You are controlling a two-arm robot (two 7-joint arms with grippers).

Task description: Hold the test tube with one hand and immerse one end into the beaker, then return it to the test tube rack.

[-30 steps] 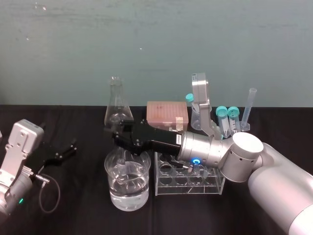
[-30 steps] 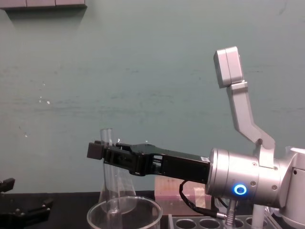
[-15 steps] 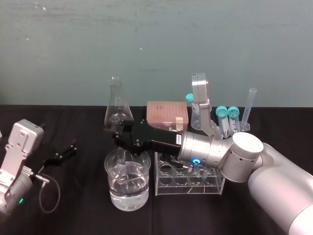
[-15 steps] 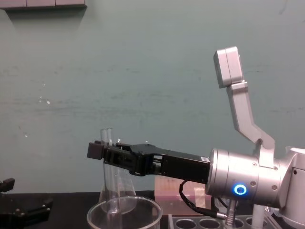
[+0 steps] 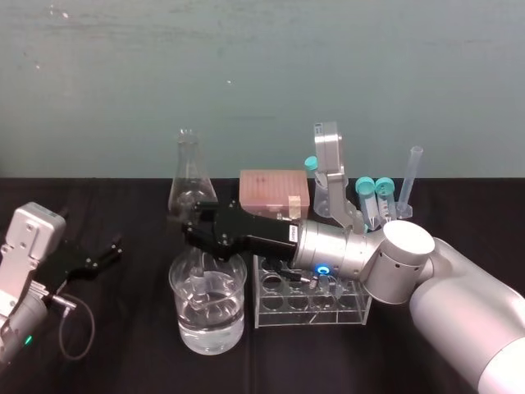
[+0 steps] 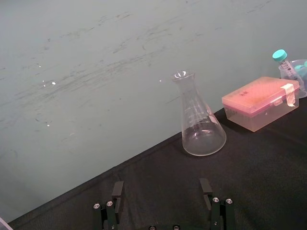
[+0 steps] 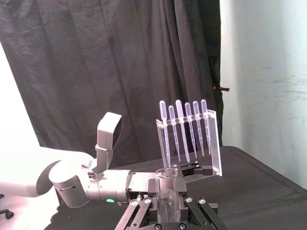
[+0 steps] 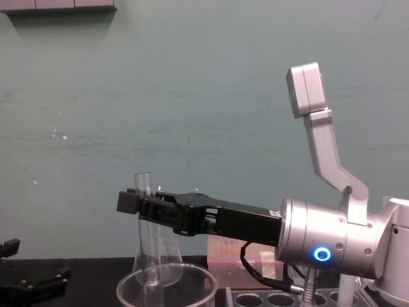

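Here right hand [image 5: 189, 230] clamps test tube [image 7: 166, 189] over beaker [image 5: 175, 297]; tube's lower end indistinct; left hand [image 6: 161, 186] spread, empty.

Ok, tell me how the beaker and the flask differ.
The beaker is wide and straight-walled; the flask is a cone with a narrow neck. The beaker holds clear liquid; the flask looks empty. The beaker stands in front, the flask behind it. Both are clear glass and upright.

Wide clear glass beaker [image 8: 125, 291] and pale translucent holed rack [image 8: 259, 296] are cut off at chest view's lower edge.
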